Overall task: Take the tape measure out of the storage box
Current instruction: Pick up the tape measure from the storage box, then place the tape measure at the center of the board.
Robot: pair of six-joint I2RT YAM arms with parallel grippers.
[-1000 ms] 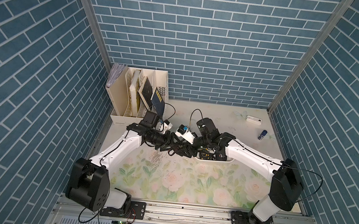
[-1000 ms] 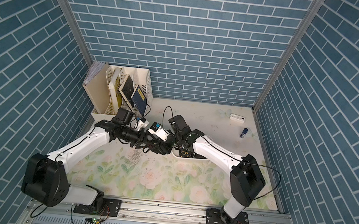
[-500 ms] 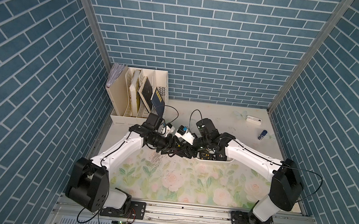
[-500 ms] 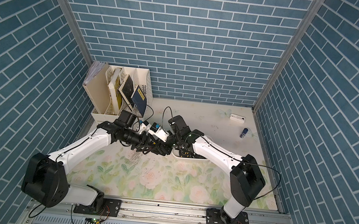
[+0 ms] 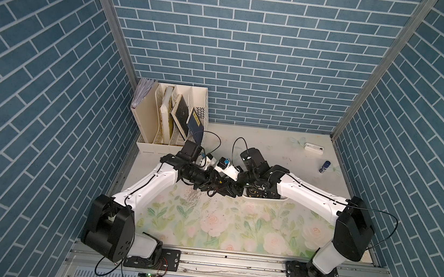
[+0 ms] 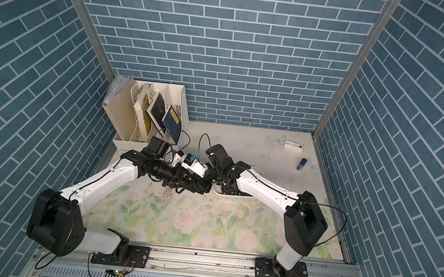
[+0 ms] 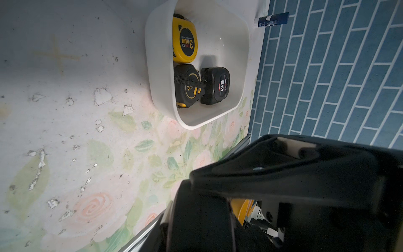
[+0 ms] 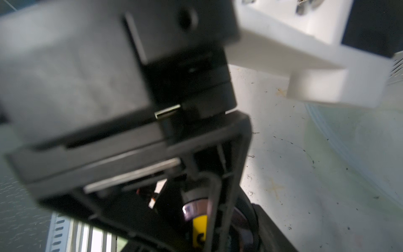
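The white storage box [image 7: 159, 87] lies on the floral mat, its rim showing under my right arm in both top views [image 5: 283, 198] [image 6: 237, 196]. Inside it are a yellow tape measure [image 7: 185, 39], a black-and-yellow one [image 7: 187, 89] and a black one [image 7: 217, 86]. Left of the box and above the mat, my two grippers meet. The right gripper [image 5: 240, 182] is shut on a black-and-yellow tape measure [image 8: 200, 227]. The left gripper [image 5: 225, 188] is right up against that same tape measure [image 7: 244, 207], and its jaws are hidden.
A cream file organizer [image 5: 169, 117] with books stands at the back left. A small white device [image 5: 314, 148] and a blue tube [image 5: 324, 166] lie at the back right. Blue brick walls close in three sides.
My left arm has edged to the right, closer onto the right gripper and the tape measure it holds. The right arm has stayed where it was.
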